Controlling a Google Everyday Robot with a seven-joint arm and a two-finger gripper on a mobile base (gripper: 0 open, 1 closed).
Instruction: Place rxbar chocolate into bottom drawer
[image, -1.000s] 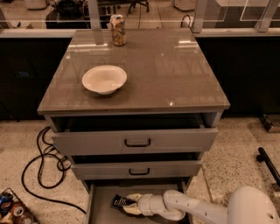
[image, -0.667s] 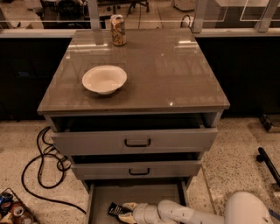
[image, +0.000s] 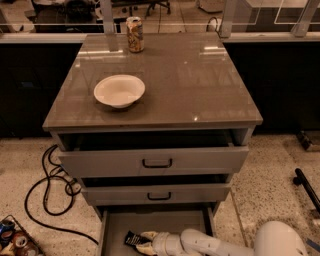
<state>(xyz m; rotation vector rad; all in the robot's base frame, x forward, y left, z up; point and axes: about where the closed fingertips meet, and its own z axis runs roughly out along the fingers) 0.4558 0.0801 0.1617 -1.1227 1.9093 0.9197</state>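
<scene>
The bottom drawer (image: 120, 220) is pulled out at the foot of the grey cabinet, showing its flat grey floor. The rxbar chocolate (image: 133, 239), a black wrapper with pale lettering, lies low over the drawer floor at the front left. My gripper (image: 144, 241) reaches in from the lower right, and its pale fingers are closed on the bar's right end. My white arm runs off to the bottom right corner.
A white bowl (image: 119, 90) and a printed drink can (image: 134, 34) stand on the cabinet top (image: 200, 80). The two upper drawers (image: 156, 163) with black handles are partly open above my arm. Black cables (image: 47, 190) lie on the floor at left.
My gripper with the bar has moved left and down toward the front left of the bottom drawer. The arm now reaches lower in the view.
</scene>
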